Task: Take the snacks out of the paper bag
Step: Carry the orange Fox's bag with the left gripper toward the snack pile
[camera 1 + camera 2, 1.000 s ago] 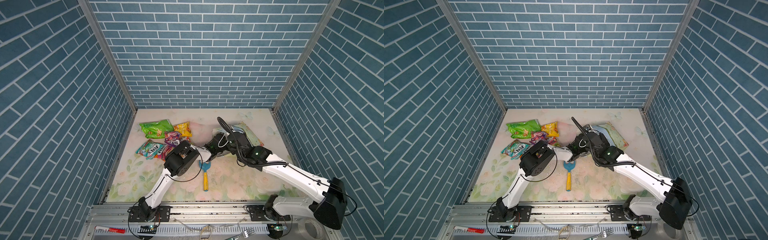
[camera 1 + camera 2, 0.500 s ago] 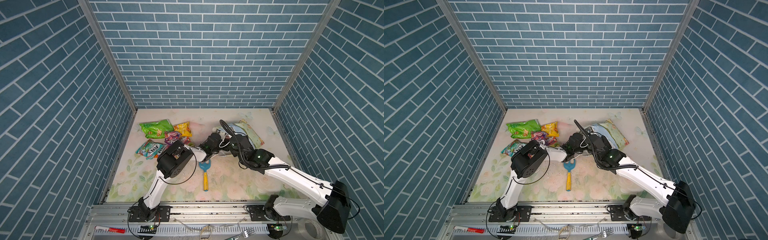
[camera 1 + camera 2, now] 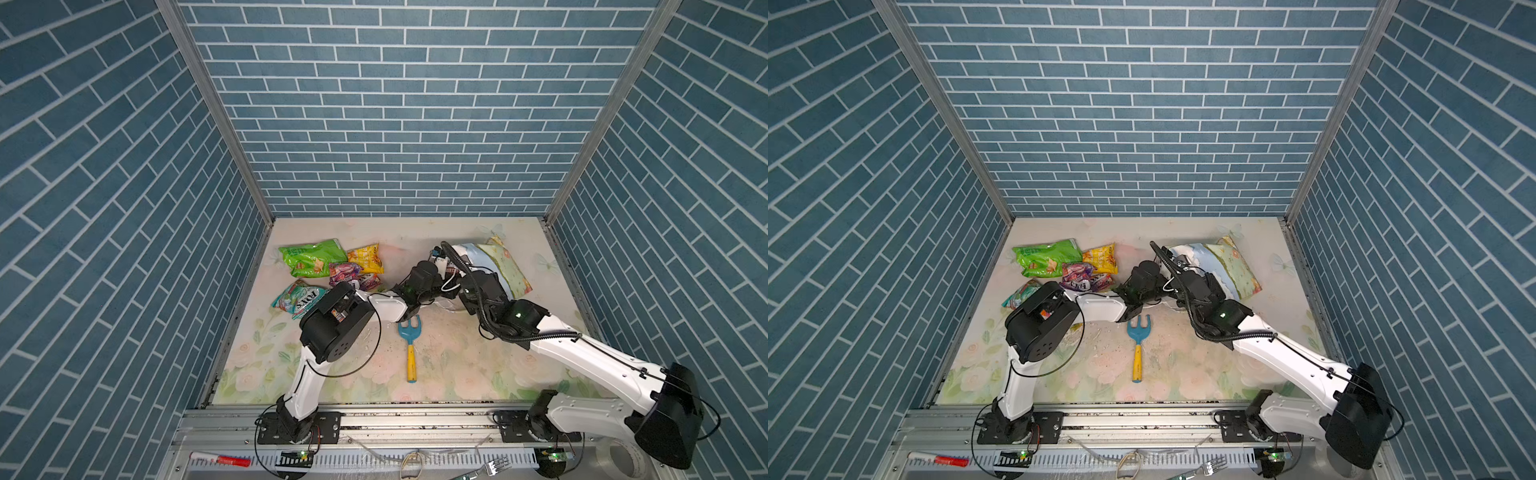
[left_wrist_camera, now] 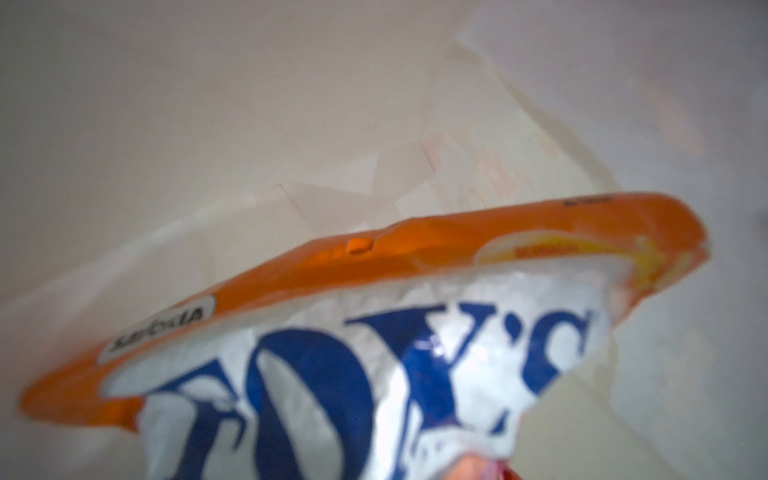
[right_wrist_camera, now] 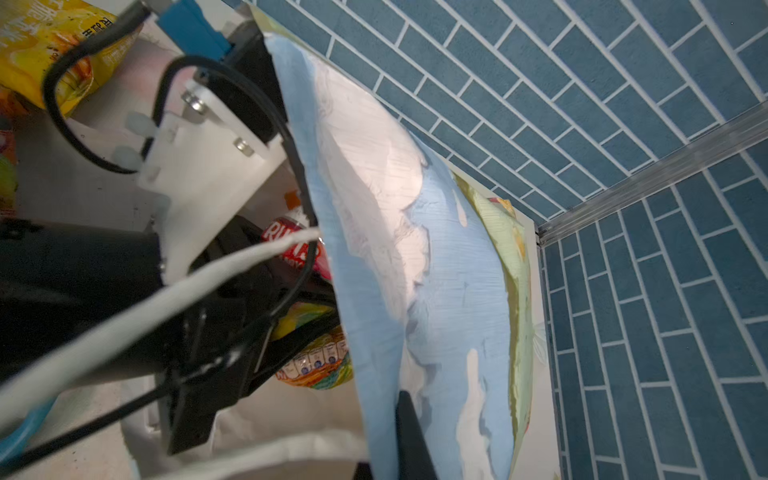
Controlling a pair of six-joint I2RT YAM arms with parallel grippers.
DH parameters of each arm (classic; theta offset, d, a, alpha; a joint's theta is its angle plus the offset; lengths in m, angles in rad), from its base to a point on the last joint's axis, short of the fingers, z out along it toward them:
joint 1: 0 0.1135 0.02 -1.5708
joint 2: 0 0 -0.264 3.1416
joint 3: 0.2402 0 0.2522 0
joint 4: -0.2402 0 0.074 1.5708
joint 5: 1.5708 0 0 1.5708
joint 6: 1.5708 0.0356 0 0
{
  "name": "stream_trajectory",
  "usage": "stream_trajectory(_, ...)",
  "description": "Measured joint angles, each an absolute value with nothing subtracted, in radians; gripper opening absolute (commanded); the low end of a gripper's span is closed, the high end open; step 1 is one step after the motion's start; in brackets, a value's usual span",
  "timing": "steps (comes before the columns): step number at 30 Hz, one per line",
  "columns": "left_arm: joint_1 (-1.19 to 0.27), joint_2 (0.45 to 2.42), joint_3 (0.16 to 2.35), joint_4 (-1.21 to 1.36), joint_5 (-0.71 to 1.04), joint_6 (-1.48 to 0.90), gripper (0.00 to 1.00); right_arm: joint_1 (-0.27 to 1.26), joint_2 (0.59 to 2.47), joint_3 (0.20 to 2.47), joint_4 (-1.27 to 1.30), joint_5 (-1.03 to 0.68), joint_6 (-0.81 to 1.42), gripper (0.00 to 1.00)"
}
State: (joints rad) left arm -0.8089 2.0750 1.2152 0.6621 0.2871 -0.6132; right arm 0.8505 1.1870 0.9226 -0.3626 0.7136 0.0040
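The paper bag (image 3: 500, 266) (image 3: 1225, 266) lies on its side at the back right, mouth facing left. My right gripper (image 5: 399, 453) is shut on the bag's blue rim (image 5: 436, 270). My left gripper (image 3: 441, 273) reaches into the mouth, fingertips hidden. In the left wrist view an orange and white snack packet (image 4: 374, 332) fills the near field against the bag's white inside (image 4: 208, 104), held by the left gripper. More packets (image 5: 316, 365) show in the mouth. A green packet (image 3: 311, 257), a yellow one (image 3: 365, 257), a purple one (image 3: 345, 272) and a teal-white one (image 3: 297, 297) lie at the back left.
A blue-headed, yellow-handled toy rake (image 3: 410, 345) (image 3: 1138, 345) lies in the middle of the floral mat, just in front of the left forearm. Blue brick walls close in three sides. The bag's white cord handle (image 5: 166, 299) crosses the left gripper.
The left arm's elbow has swung left and toward the front, and its wrist has drawn slightly left at the bag mouth. The right gripper keeps its hold on the rim.
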Motion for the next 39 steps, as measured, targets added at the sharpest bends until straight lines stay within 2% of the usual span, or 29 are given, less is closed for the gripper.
stream_trajectory(14, -0.802, 1.948, 1.186, 0.526, 0.266, -0.562, 0.00, 0.850, 1.196, 0.936, -0.366, 0.776, 0.022, 0.00)
stream_trajectory(39, -0.796, 1.723, 1.100, 0.444, 0.210, -0.492, 0.00, 0.837, 1.198, 0.987, -0.433, 0.754, 0.100, 0.00)
